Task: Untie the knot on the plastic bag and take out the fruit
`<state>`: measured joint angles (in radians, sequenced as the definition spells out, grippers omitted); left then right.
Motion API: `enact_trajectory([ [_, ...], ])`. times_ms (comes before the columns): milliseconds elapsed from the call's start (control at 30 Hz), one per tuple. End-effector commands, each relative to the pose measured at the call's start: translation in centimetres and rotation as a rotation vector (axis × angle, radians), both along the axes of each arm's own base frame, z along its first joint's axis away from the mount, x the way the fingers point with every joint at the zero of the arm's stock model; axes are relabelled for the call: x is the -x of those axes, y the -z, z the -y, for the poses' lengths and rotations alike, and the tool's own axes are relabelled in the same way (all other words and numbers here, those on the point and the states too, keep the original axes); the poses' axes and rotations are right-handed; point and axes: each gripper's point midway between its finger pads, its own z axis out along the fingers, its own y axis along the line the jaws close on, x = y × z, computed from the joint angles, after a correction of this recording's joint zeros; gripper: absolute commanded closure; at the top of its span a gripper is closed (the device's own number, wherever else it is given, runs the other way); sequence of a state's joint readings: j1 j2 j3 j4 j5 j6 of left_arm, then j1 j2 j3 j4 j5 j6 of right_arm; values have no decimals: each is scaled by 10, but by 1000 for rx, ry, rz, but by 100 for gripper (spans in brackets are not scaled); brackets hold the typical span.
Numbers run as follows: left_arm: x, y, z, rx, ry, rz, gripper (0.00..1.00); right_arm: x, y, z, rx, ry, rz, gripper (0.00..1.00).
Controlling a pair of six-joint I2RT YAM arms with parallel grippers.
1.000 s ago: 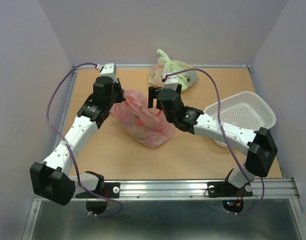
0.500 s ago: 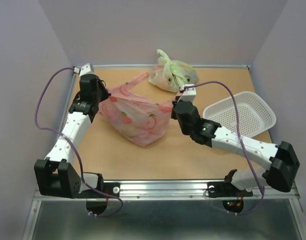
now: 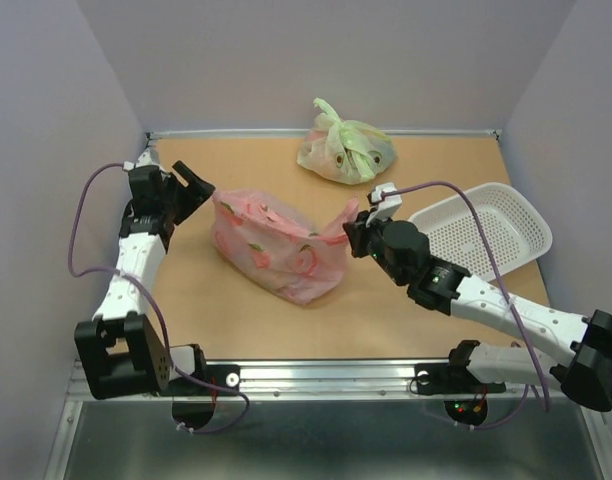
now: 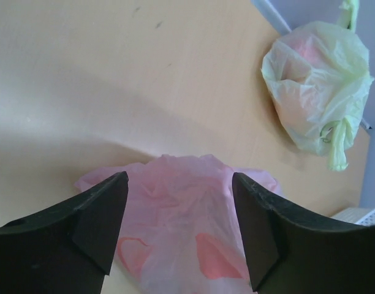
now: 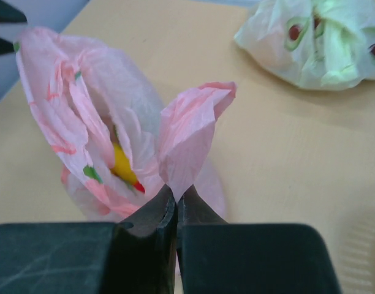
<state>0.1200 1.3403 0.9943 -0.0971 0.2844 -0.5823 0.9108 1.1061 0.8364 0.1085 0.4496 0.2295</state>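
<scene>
Your right gripper point(image 5: 176, 197) is pressed together on one ear of the thin translucent pink crinkly plastic bag point(image 5: 95, 116), likely to hold its mouth agape. Your left gripper point(image 4: 179, 179) hangs spread and empty just beside it. The bag lies slack mid-tabletop point(image 3: 236, 310), apparently unknotted, with yellow fruit point(image 5: 121, 164) showing inside.

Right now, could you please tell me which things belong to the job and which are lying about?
Job: pink plastic bag, yellow fruit inside, right end effector pinching its flap, open left end effector.
Lying about: green bag, white basket.
</scene>
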Motion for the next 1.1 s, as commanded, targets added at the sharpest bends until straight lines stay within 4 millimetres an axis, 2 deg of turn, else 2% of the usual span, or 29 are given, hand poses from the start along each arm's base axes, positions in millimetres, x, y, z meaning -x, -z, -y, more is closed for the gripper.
enact_trajectory([
  [0, 37, -38, 15, -83, 10, 129, 15, 40, 36, -32, -38, -254, -108, 99],
  [33, 51, -50, 23, -93, 19, 165, 15, 47, 38, -34, -49, -274, -118, 99],
  [67, 61, -49, 26, -104, 11, 163, 14, 53, 42, -36, -45, -296, -129, 99],
  [100, 76, -33, 35, -105, 25, 117, 8, 62, 45, -40, -44, -327, -134, 99],
  [133, 87, -33, 44, -98, 37, 119, 8, 67, 48, -41, -39, -340, -137, 99],
  [167, 102, -44, 57, -73, 43, 157, 7, 72, 55, -41, -29, -350, -146, 99],
  [200, 114, -33, 64, -58, 51, 125, 7, 74, 58, -42, -23, -354, -149, 99],
  [233, 125, -41, 69, -25, 57, 155, 6, 80, 62, -45, -16, -370, -156, 99],
  [267, 133, -33, 76, 12, 49, 137, 5, 83, 73, -47, 8, -376, -174, 99],
  [333, 142, -32, 88, 84, 62, 131, 5, 90, 85, -51, 31, -384, -193, 99],
  [367, 148, -24, 98, 99, 94, 114, 5, 91, 96, -53, 52, -383, -213, 99],
  [433, 151, -16, 108, 110, 107, 89, 5, 95, 103, -56, 59, -387, -229, 99],
  [600, 151, 13, 134, 98, 134, 17, 5, 97, 106, -61, 39, -385, -240, 99],
  [633, 153, 19, 145, 96, 154, -4, 5, 98, 108, -62, 45, -386, -243, 99],
  [700, 149, 24, 149, 71, 134, -5, 5, 97, 111, -63, 52, -380, -247, 99],
  [767, 146, 36, 152, 37, 106, -31, 11, 96, 113, -62, 50, -364, -251, 99],
  [867, 145, 53, 156, 28, 95, -54, 30, 96, 117, -61, 50, -354, -261, 99],
  [900, 146, 57, 156, 26, 90, -63, 59, 96, 119, -60, 53, -349, -264, 99],
  [933, 146, 61, 154, 19, 82, -68, 75, 95, 119, -58, 55, -340, -262, 99],
  [1000, 148, 68, 140, -29, 30, -89, 100, 89, 122, -47, 51, -277, -256, 99],
  [1067, 148, 68, 119, -92, -44, -81, 100, 84, 124, -35, 45, -204, -257, 99],
])
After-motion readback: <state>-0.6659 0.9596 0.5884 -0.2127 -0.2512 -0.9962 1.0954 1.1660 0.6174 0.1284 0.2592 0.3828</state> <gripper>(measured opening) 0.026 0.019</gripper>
